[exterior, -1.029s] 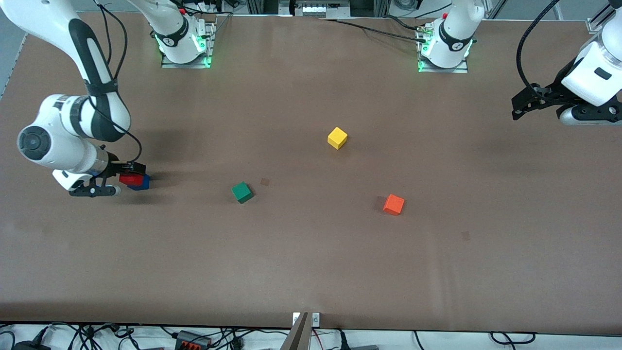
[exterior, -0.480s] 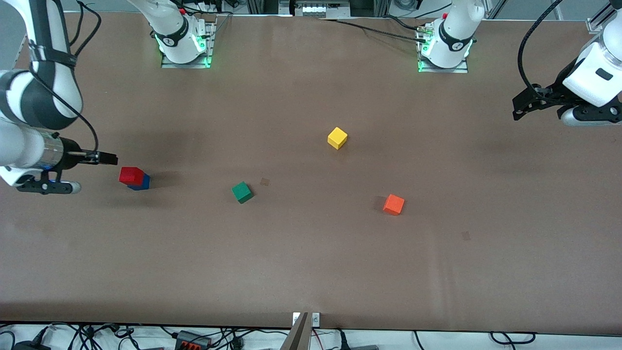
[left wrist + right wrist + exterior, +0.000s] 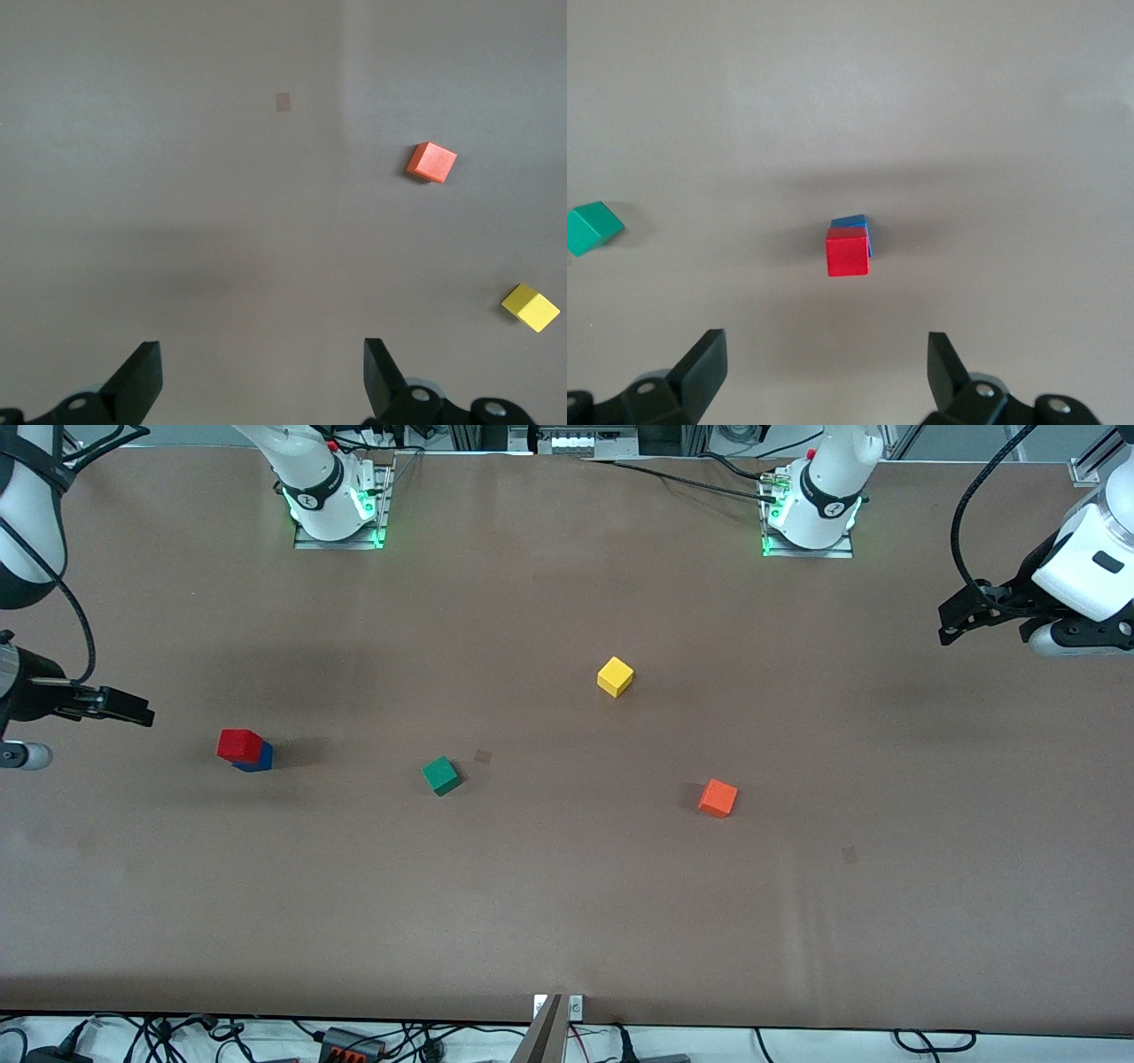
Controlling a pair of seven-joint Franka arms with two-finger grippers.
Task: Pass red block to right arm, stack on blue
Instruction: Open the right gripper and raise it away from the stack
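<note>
We find the red block (image 3: 239, 744) sitting on the blue cube (image 3: 259, 759), slightly offset so a strip of blue shows along one edge, toward the right arm's end of the table (image 3: 567, 921). The right gripper (image 3: 124, 710) hangs in the air above the table edge at that end, jaws spread wide and empty. In the right wrist view the red block (image 3: 847, 252) lies ahead of the two fingertips, centred between them but well clear of both, with the blue cube (image 3: 855, 223) peeking out under it.

The left gripper (image 3: 955, 615) waits over its own end of the table, jaws apart, holding nothing. Green cube (image 3: 440, 775), orange cube (image 3: 718, 798) and yellow cube (image 3: 615, 677) rest separately mid-table.
</note>
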